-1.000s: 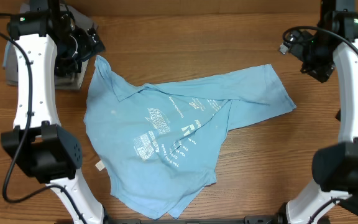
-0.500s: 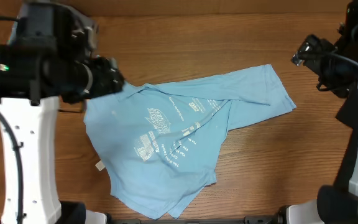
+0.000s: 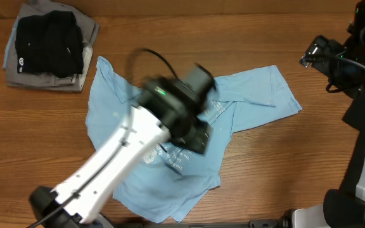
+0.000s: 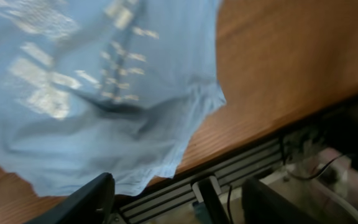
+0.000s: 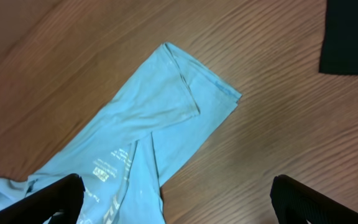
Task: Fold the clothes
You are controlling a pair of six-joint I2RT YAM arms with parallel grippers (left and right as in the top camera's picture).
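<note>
The left gripper holds its two fingers apart with nothing between them, over the near hem of the one light blue T-shirt. The overhead view blurs it, but it is well clear of the cloth. The right gripper is spread wide and empty above one sleeve. The T-shirt lies rumpled in the middle of the table, white print up. One pile of at least three folded garments, black on grey with light blue showing, sits at the far left corner.
</note>
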